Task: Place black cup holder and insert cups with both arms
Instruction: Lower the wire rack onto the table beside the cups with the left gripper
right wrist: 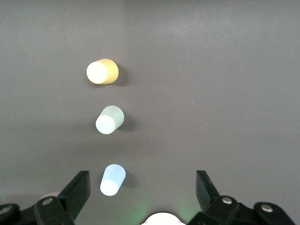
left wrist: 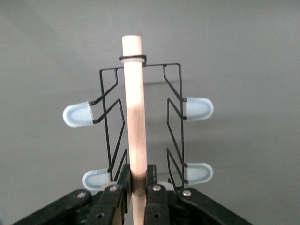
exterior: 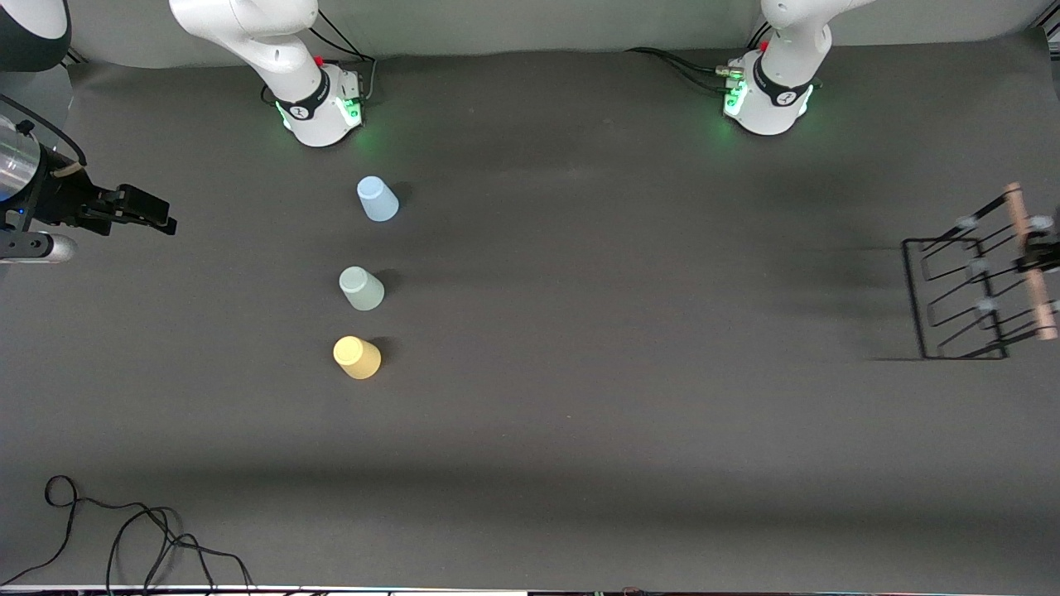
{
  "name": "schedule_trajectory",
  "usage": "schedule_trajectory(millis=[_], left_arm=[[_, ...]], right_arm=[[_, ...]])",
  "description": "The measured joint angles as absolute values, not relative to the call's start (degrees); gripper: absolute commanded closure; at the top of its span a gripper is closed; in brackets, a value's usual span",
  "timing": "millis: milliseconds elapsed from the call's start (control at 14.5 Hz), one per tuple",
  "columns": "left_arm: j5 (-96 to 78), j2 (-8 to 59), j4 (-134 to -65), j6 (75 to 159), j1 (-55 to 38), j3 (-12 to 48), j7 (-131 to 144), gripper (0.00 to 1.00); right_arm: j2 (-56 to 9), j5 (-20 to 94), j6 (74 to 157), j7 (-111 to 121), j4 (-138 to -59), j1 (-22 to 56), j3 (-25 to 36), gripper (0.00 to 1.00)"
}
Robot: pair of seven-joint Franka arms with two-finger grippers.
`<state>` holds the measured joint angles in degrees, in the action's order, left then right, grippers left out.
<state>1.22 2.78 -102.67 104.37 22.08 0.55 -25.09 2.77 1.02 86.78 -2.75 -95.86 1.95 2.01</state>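
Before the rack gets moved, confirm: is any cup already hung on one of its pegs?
No. The blue cup, green cup and yellow cup all stand on the table, apart from the rack.

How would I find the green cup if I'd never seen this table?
Look toward the right arm's end of the table, where three upside-down cups stand in a row. The green cup is the middle one, between the blue cup and the yellow cup.

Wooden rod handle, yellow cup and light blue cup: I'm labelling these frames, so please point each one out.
wooden rod handle (left wrist: 136,122): left wrist view, mid-length of the rod, above the shut left gripper.
yellow cup (exterior: 357,358): front view, its side wall.
light blue cup (exterior: 378,199): front view, its side wall.
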Motion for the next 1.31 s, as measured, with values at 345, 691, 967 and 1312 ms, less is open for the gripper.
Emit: schedule_trajectory(millis=[345,691,967,1312], left_arm=[[0.85,2.95,-93.09,95.85,18.11,3.46,-18.57,1.00],[-3.18,5.46,-88.75,92.85,3.32,9.69,5.87,1.00],[-7.20,11.48,-85.82,94.49,-10.03,11.30,23.15,1.00],[-5.04,20.49,-78.59,99.92,-29.47,11.68,42.60,1.00]], right_arm=[[2.77,1.02,86.79,-2.75,-95.88,1.92,2.01,0.00],[2.84,1.02,86.78,-2.75,-95.95,1.85,2.09,0.00],[2.84,1.02,86.77,-2.75,-95.97,1.85,2.17,0.00],[2.85,1.02,86.77,-2.75,-95.97,1.83,2.70,0.00]])
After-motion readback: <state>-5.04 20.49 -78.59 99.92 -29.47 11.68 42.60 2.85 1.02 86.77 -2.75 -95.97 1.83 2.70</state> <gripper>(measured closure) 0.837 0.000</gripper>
